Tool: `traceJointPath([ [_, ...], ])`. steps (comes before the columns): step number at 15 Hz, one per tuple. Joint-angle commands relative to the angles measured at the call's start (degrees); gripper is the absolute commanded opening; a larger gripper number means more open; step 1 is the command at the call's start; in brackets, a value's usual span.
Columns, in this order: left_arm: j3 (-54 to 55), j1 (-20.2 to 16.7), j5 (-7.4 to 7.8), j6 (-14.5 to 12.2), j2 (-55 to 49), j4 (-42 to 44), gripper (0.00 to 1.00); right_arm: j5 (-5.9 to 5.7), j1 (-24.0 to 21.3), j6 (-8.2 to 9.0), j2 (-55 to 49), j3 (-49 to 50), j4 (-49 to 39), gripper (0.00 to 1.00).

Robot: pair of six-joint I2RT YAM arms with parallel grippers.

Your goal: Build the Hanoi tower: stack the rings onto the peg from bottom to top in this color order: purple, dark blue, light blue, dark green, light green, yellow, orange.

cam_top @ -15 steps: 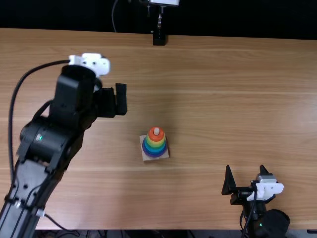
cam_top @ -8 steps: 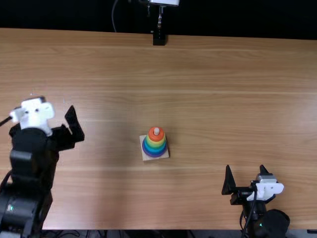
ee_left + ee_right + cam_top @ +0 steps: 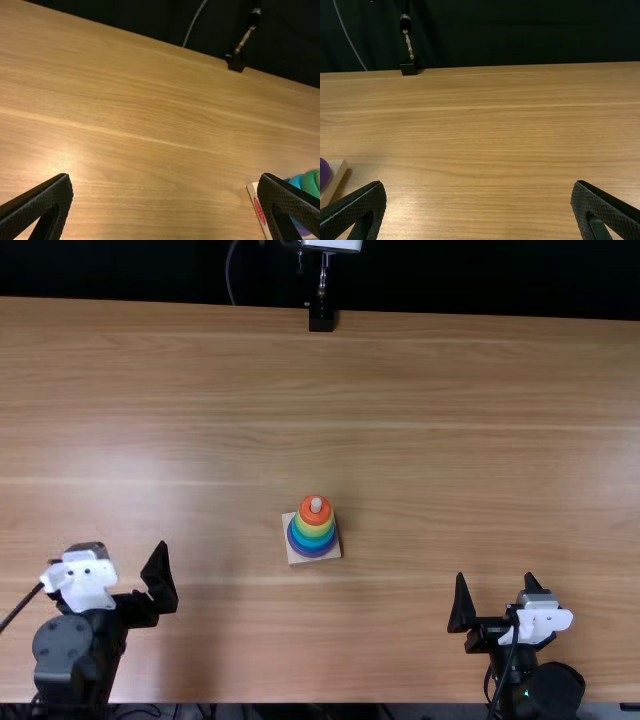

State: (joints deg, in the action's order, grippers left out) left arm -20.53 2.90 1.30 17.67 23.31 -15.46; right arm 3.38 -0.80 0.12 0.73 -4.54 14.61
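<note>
Left gripper [image 3: 124,560]: It was wide open and had nothing in it. It was left of the ring stack and a bit closer to the near edge of the table [image 3: 400,390].
Way to the stack: From there, the ring stack [image 3: 313,528] was off to the right and a little farther up the table. The two were well apart.
Stack: It stood up straight, so its long way went up and down. The purple ring [image 3: 312,554] was low on the flat base [image 3: 294,557]. The orange ring [image 3: 316,519] was at the top, around the peg [image 3: 316,504]. It looked all built, so I guessed the next job was just to leave it be.
Right gripper [image 3: 495,590]: It was wide open too, with nothing in it. It was right of the stack, also closer to the near edge.
Nearer arm: I could not tell. Both looked about as far from the stack.
Top view: It gave the whole stack, with the peg poking up out of the orange ring.
Left wrist view: It added a red mark [image 3: 259,210] on the side of the base.
Right wrist view: It added how thick the base was, with a bit of purple ring on it.
</note>
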Motion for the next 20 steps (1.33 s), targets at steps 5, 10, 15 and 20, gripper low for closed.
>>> traceJointPath([
  [5, 13.77, 1.85, 1.65, -5.12, -12.85, 1.01, 1.00, -0.21, -0.43, 0.09, -0.73, 3.48, 4.22, 1.00],
  [10, 19.30, 2.82, 2.50, -5.33, -18.48, 0.91, 1.00, -0.21, -0.43, 0.09, -0.73, 3.39, 4.22, 1.00],
  [15, 20.53, 2.03, 5.24, -15.56, -21.46, 0.91, 1.00, -0.21, -0.43, 0.09, -0.73, 3.39, 4.22, 1.00],
  [20, 20.53, 2.20, 4.82, -16.93, -23.31, -5.52, 1.00, -0.21, -0.43, 0.09, -0.73, 3.39, 4.22, 1.00],
])
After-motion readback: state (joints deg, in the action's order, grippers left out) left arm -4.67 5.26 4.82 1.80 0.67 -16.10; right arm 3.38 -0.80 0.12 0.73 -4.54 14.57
